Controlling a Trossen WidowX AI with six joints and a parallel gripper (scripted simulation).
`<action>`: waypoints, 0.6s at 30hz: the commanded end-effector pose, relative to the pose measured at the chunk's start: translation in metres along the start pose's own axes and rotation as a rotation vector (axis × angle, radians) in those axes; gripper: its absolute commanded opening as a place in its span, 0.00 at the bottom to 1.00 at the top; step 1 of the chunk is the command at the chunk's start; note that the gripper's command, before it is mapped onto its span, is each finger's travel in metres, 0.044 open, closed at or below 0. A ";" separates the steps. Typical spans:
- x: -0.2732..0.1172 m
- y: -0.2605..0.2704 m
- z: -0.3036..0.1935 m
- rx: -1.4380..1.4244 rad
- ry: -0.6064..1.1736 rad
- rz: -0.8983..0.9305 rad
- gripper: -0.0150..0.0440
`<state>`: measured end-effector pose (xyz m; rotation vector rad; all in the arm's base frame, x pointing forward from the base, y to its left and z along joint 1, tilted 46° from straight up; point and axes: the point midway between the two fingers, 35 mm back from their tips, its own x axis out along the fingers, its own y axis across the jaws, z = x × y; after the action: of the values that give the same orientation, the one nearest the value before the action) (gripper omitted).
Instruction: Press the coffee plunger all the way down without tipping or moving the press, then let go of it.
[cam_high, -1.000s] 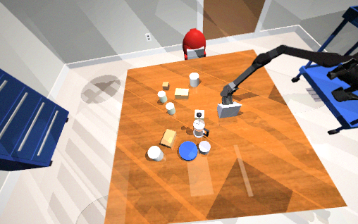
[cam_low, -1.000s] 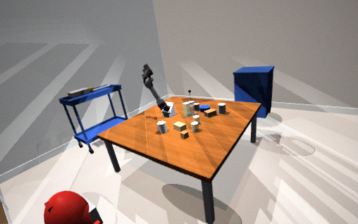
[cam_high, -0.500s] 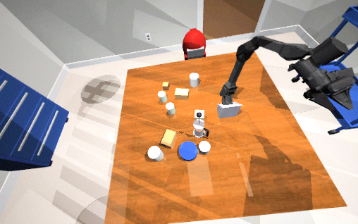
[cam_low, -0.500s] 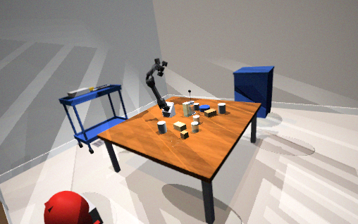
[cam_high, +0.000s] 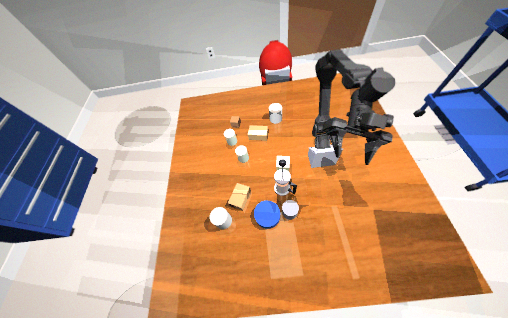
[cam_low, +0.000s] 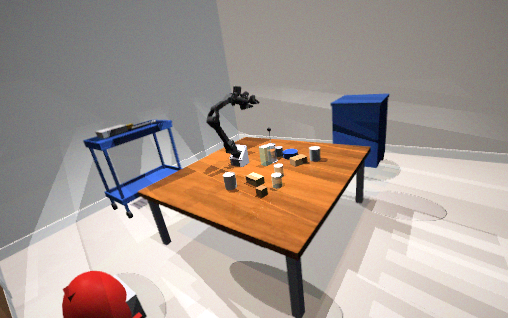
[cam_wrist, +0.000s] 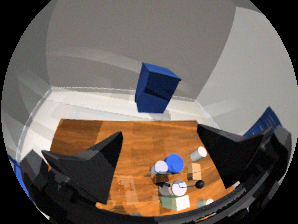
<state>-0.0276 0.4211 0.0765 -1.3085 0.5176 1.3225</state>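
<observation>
Worktop: square wooden surface on dark legs, carrying my base and all the small items. A blue cabinet stands off one corner, a blue cart off the edge nearest my base.

My arm: mounted on a grey base block well in from the edge facing the cart. Arm folded up and over, wrist raised high above the worktop.

My claw: fully open, nothing between the fingers. Seen from the wrist, both dark fingers spread wide, with the cluster of objects framed in the gap, well below.

French press: upright near the centre of the worktop, apart from my claw. Glass body with a dark handle on one side. Plunger knob stands high on its thin rod above the lid; not pressed down.

Blue disc: flat, just beside the press, on the side away from the red object on the floor beyond the far edge.

Cardboard boxes: one tilted near the disc, one farther toward the red object's edge, one very small beside that.

White cylinders: one upright near the disc, one touching or nearly touching the disc, two together mid-worktop, one nearest the red object's edge.
</observation>
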 end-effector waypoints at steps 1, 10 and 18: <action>-0.003 -0.045 -0.045 0.209 0.090 -0.149 1.00; -0.025 -0.121 -0.156 0.636 0.249 -0.521 1.00; -0.010 -0.109 -0.191 0.644 0.251 -0.530 1.00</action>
<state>0.1344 0.2921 0.0847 -0.9687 0.6475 0.5006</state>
